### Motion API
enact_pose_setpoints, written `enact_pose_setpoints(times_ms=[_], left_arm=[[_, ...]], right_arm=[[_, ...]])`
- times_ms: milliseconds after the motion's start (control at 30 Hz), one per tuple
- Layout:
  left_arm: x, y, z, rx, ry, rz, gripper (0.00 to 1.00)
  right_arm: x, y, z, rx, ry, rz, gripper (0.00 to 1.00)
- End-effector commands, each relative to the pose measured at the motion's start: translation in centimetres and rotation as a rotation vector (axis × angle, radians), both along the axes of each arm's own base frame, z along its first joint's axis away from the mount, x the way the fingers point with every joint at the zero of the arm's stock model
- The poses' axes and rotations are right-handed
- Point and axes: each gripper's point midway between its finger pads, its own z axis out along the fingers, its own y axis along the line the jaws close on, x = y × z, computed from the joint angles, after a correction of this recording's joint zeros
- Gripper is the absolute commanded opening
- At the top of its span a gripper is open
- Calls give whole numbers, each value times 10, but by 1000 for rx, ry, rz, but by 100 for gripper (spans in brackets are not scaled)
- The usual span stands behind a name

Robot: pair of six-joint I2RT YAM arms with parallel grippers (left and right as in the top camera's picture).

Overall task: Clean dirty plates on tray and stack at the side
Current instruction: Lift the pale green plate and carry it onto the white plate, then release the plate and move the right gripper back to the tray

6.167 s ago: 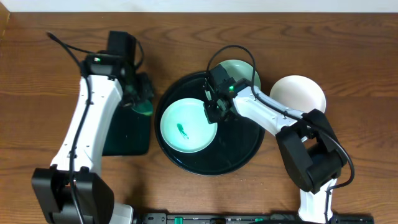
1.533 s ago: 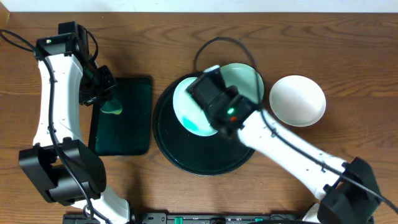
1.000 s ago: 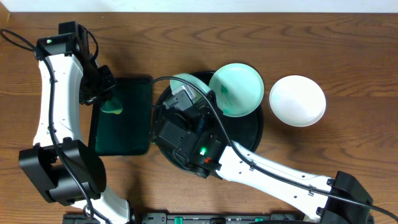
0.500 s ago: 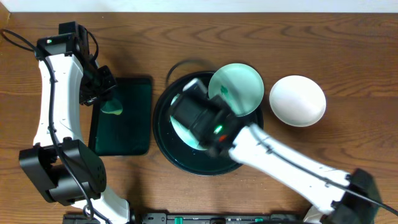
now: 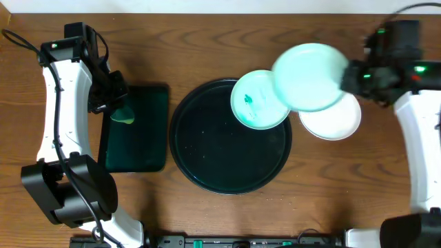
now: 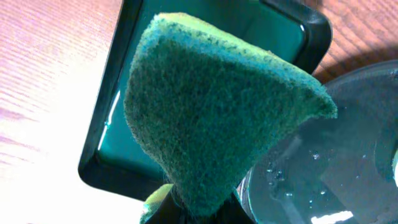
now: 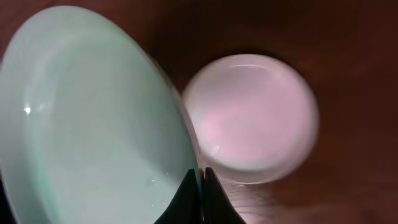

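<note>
The round black tray lies at the table's middle. A mint plate with a green smear rests on its far right rim. My right gripper is shut on the rim of a clean mint plate, holding it in the air above the white plate, which lies on the table right of the tray. In the right wrist view the held plate fills the left and the white plate lies to its right. My left gripper is shut on a green sponge above the rectangular tray.
A dark rectangular tray with a wet green floor lies left of the black tray; it also shows in the left wrist view. The black tray's floor is wet with droplets. The table is brown wood.
My right arm has swung from over the black tray to the far right, carrying the clean mint plate up and over the white plate. The left arm has moved a little left with the sponge.
</note>
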Motion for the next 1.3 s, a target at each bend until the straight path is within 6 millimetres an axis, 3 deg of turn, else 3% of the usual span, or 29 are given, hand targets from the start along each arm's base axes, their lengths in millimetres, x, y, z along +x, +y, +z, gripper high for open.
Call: enact_pose_setpoints(times_ms=[0, 167, 200, 367, 600, 633, 700, 767, 867, 933, 1000, 1100, 1267], left_arm=[[4, 8, 6, 51, -23, -20, 7], [8, 11, 6, 68, -37, -18, 7], [9, 12, 6, 69, -41, -18, 7], [10, 12, 6, 70, -47, -17, 7], [10, 12, 6, 70, -47, -17, 7], [10, 12, 6, 70, -47, -17, 7], [10, 12, 6, 70, -48, -17, 7], [11, 12, 6, 71, -51, -17, 7], [12, 12, 7, 71, -55, -17, 7], [12, 12, 7, 71, -55, -17, 7], [11, 12, 5, 71, -51, -17, 7], [8, 12, 1, 68, -37, -18, 7], [7, 11, -4, 66, -30, -18, 7]], right_arm=[[-5, -41, -38, 15, 121, -155, 1], [-5, -70, -85, -9, 250, -223, 1], [-6, -77, -103, -27, 302, -233, 1], [-11, -82, -151, -37, 434, -210, 1], [-16, -89, -160, -78, 476, -201, 4], [-17, -87, -160, -75, 482, -193, 15], [-20, -82, -157, -54, 494, -166, 26], [-16, -70, -148, -14, 484, -90, 35], [-2, -52, -128, 16, 433, 24, 38], [17, -28, -105, 33, 356, 151, 45], [42, 11, -83, 46, 231, 313, 53], [64, 48, -82, -1, 138, 451, 61], [77, 89, -115, -26, 130, 601, 60]])
